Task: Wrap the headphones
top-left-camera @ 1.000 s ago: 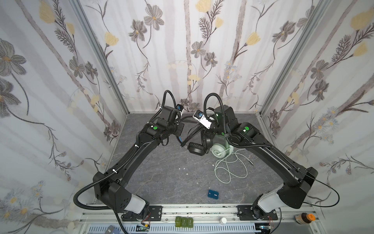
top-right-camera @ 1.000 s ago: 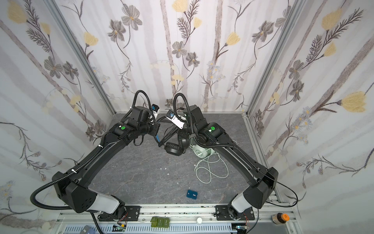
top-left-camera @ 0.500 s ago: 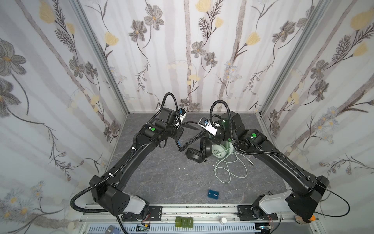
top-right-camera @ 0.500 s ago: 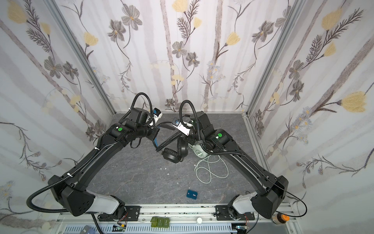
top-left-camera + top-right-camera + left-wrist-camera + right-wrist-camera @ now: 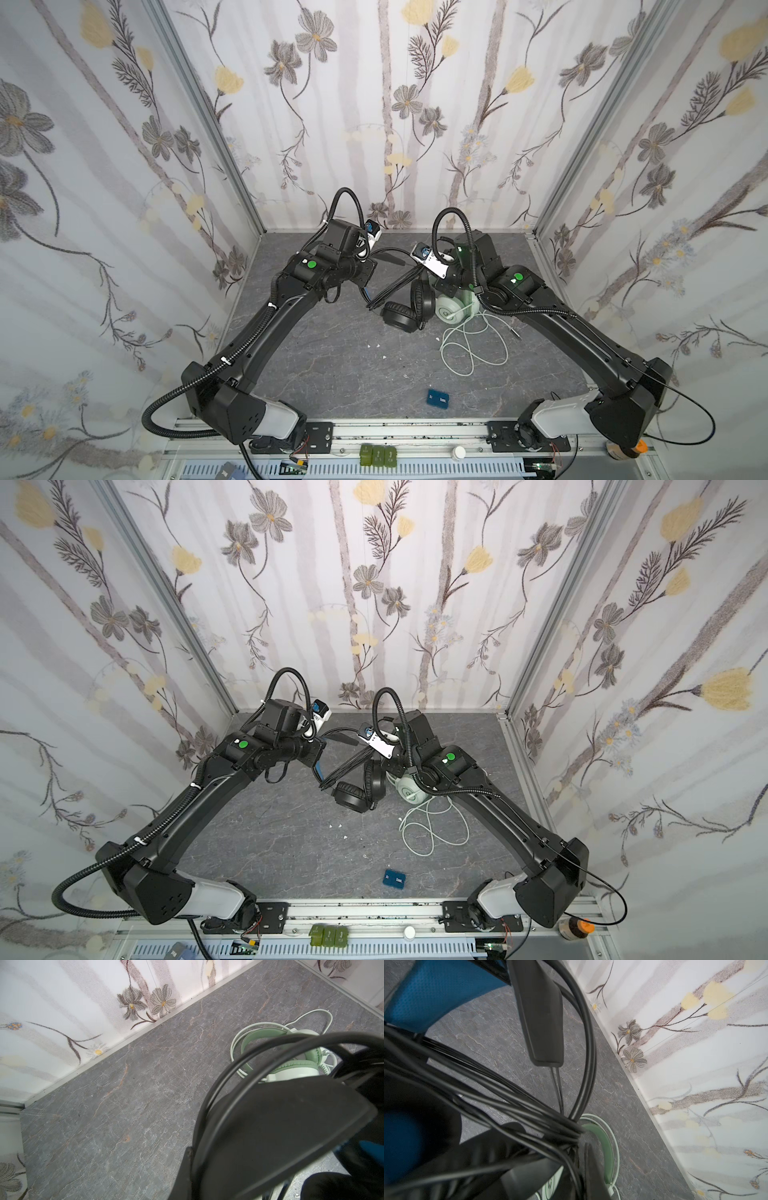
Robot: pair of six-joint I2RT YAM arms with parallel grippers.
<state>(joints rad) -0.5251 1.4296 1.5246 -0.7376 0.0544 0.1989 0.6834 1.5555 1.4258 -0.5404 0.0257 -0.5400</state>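
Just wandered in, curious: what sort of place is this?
Likely a robot test booth: two black arms mounted on a metal rail, flowered wall panels boxing in a grey table, and headphones to handle.

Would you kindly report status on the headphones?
Left gripper shut on black headphones; right gripper shut on black cable bundle. Mint headphones crowd right gripper, pale cable loose.

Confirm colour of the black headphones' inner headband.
Blue. The inner headband shows best in the right wrist view.
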